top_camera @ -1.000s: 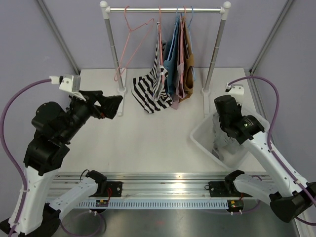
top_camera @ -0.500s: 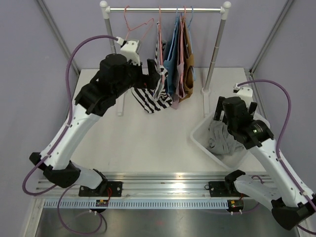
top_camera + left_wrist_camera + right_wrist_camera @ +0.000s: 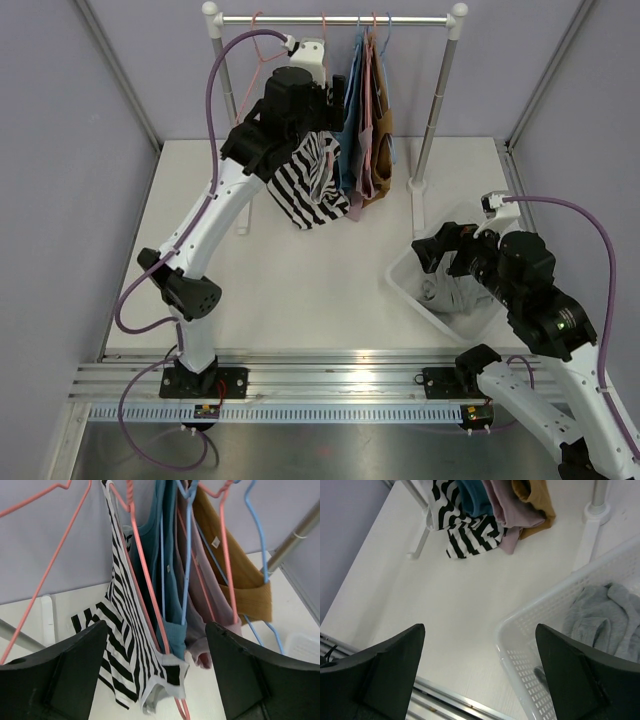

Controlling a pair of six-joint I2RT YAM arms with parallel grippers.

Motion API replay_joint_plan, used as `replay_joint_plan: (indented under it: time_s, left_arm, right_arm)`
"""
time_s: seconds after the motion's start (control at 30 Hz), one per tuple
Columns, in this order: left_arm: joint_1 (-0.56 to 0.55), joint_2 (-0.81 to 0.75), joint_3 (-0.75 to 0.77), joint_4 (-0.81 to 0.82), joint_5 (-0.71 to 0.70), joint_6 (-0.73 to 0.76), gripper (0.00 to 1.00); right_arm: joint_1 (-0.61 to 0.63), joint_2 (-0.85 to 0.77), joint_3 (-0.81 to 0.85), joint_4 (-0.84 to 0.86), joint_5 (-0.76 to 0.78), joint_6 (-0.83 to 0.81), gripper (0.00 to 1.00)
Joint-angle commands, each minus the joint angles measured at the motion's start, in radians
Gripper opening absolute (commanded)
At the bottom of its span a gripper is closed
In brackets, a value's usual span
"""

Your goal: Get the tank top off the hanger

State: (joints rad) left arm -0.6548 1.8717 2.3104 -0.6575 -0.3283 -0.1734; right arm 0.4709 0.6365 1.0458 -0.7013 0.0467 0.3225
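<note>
The black-and-white striped tank top hangs on a pink hanger at the left end of a row of tops on the rail. My left gripper is raised to the rack and open. In the left wrist view the left gripper has the striped top's lower hem and the hanger's wire between its wide-apart fingers, touching neither. My right gripper is open and holds nothing, above the near left corner of the basket. The right wrist view shows the right gripper over bare table and the striped top far off.
Blue, mauve and mustard tops hang right of the striped one. An empty pink hanger hangs at the rail's left. A white perforated basket at the right holds a grey garment. The rack's post stands behind the basket.
My left arm swung from the table's left side up to the rack. My right gripper opened and lifted out of the basket, leaving the grey garment inside.
</note>
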Motion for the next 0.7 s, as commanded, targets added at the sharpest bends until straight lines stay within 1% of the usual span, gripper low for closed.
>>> replay_joint_plan:
  time_s: [0.0, 0.03, 0.07, 0.23, 0.27, 0.3, 0.37, 0.5, 0.6, 0.63, 0.67]
  left_arm:
    - [0.032, 0.043, 0.041, 0.134, -0.051, 0.014, 0.79]
    - [0.040, 0.052, 0.041, 0.150, -0.048, 0.011, 0.72]
    - [0.040, 0.064, 0.043, 0.160, -0.048, 0.012, 0.69]
    - [0.055, 0.145, 0.104, 0.194, -0.044, 0.041, 0.62]
    - [0.057, 0.155, 0.118, 0.190, -0.048, 0.052, 0.59]
    - [0.057, 0.164, 0.125, 0.188, -0.049, 0.057, 0.53]
    - [0.057, 0.170, 0.130, 0.199, -0.052, 0.077, 0.52]
    - [0.073, 0.184, 0.132, 0.199, -0.038, 0.075, 0.45]
    - [0.083, 0.205, 0.139, 0.185, -0.026, 0.072, 0.45]
    - [0.083, 0.208, 0.141, 0.182, -0.026, 0.072, 0.38]
    - [0.086, 0.211, 0.141, 0.180, -0.022, 0.071, 0.34]
  right_arm:
    - [-0.003, -0.029, -0.035, 0.064, -0.119, 0.030, 0.99]
    - [-0.003, -0.038, -0.056, 0.072, -0.129, 0.038, 0.99]
    - [-0.003, -0.038, -0.061, 0.077, -0.137, 0.043, 0.98]
    - [-0.003, -0.038, -0.067, 0.072, -0.165, 0.044, 0.97]
    - [-0.003, -0.044, -0.069, 0.072, -0.166, 0.043, 0.97]
    - [-0.003, -0.047, -0.070, 0.077, -0.168, 0.043, 0.97]
    - [-0.003, -0.052, -0.076, 0.082, -0.168, 0.041, 0.97]
    - [-0.003, -0.052, -0.075, 0.083, -0.168, 0.032, 0.97]
    - [-0.002, -0.051, -0.072, 0.083, -0.168, 0.030, 0.97]
    - [-0.003, -0.051, -0.072, 0.082, -0.166, 0.029, 0.97]
    - [-0.003, -0.052, -0.072, 0.082, -0.165, 0.029, 0.97]
